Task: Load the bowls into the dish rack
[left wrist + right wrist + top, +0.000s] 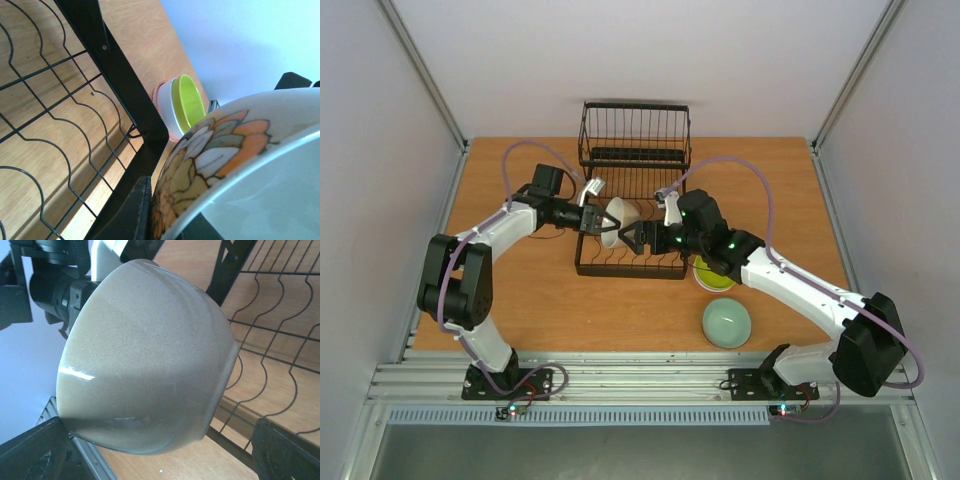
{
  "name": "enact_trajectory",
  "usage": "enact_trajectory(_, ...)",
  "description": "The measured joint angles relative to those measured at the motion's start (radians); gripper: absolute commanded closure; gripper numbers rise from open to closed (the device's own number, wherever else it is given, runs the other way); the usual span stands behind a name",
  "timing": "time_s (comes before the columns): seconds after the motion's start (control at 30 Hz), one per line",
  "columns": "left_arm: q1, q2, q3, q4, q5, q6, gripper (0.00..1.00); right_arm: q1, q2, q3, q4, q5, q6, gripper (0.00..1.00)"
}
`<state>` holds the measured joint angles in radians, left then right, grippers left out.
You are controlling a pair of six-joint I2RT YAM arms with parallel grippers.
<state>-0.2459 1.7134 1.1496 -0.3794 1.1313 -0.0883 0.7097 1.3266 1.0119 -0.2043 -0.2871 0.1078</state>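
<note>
- White-cased left arm comes in from the left across the wooden table, its left gripper at the near-left part of the dish rack.
- Its claw is pinched on the wall of the patterned bowl. In the left wrist view one dark finger lies against the outside, where the orange flower pattern shows, and a second dark piece sits under the rim.
- That bowl is tipped on its side over the low, wavy-wired floor of the dish rack. I cannot tell if it touches the wires.
- The rack's taller basket section is at the far end, away from the arms.
- From the right wrist view the bowl's visible side looks plain and pale, with the foot turned to the right.
- The right gripper is just beside the bowl on the right. Its two dark fingers are spread wide with the bowl in front of the gap. Contact is not clear.
- Right of the rack's near corner is a yellow-green bowl, partly under the right arm. The left wrist view shows it nested in a white bowl with a thin red line at the rim.
- Nearer the arm bases, a celadon bowl sits upright on the table by itself.
</note>
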Motion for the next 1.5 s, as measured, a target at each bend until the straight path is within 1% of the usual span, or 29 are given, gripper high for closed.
enact_trajectory(0.23, 0.005, 0.000, -0.009, 0.051, 0.054, -0.025, 1.00, -0.006, 0.009, -0.006, 0.058, -0.041, 0.014, 0.02)
enact_trajectory(0.6, 0.011, 0.016, -0.009, 0.055, 0.050, -0.034, 1.00, -0.016, 0.065, -0.006, 0.131, -0.081, 0.049, 0.01)
enact_trajectory(0.67, 0.008, 0.019, -0.009, 0.055, 0.048, -0.034, 0.99, -0.016, 0.079, -0.006, 0.143, -0.088, 0.054, 0.02)
enact_trajectory(0.73, 0.008, 0.024, -0.009, 0.055, 0.046, -0.033, 1.00, -0.016, 0.092, -0.006, 0.156, -0.093, 0.060, 0.06)
enact_trajectory(0.8, 0.006, 0.029, -0.009, 0.054, 0.044, -0.031, 1.00, -0.016, 0.102, -0.005, 0.164, -0.100, 0.065, 0.15)
enact_trajectory(0.9, 0.006, 0.035, -0.009, 0.054, 0.025, -0.030, 1.00, -0.016, 0.112, 0.000, 0.162, -0.099, 0.079, 0.35)
enact_trajectory(0.97, 0.010, 0.038, -0.009, 0.055, -0.011, -0.030, 0.99, -0.016, 0.117, 0.001, 0.147, -0.087, 0.091, 0.53)
enact_trajectory(1.07, 0.006, 0.042, -0.009, 0.049, -0.027, -0.027, 1.00, -0.016, 0.120, 0.001, 0.137, -0.079, 0.094, 0.87)
enact_trajectory(1.1, 0.004, 0.042, -0.009, 0.047, -0.030, -0.026, 1.00, -0.016, 0.120, 0.001, 0.135, -0.078, 0.094, 0.97)
enact_trajectory(1.13, 0.004, 0.042, -0.007, 0.045, -0.034, -0.025, 1.00, -0.016, 0.120, 0.001, 0.134, -0.078, 0.094, 0.99)
enact_trajectory(1.3, -0.004, 0.056, 0.025, 0.001, -0.051, -0.003, 0.99, -0.016, 0.120, 0.015, 0.105, -0.067, 0.090, 0.99)
enact_trajectory(1.33, -0.006, 0.061, 0.040, -0.016, -0.059, 0.005, 0.98, -0.016, 0.120, 0.021, 0.096, -0.064, 0.087, 0.99)
enact_trajectory(1.37, -0.008, 0.063, 0.056, -0.035, -0.071, 0.018, 0.90, -0.016, 0.120, 0.031, 0.082, -0.053, 0.080, 0.99)
enact_trajectory(1.4, -0.009, 0.063, 0.074, -0.059, -0.089, 0.033, 0.78, -0.015, 0.120, 0.043, 0.065, -0.043, 0.070, 0.99)
enact_trajectory(1.47, -0.011, 0.058, 0.109, -0.095, -0.139, 0.063, 0.49, -0.006, 0.121, 0.079, 0.021, -0.008, 0.038, 0.99)
enact_trajectory(1.5, -0.018, 0.049, 0.119, -0.105, -0.186, 0.081, 0.38, 0.002, 0.125, 0.106, -0.026, 0.029, 0.014, 0.99)
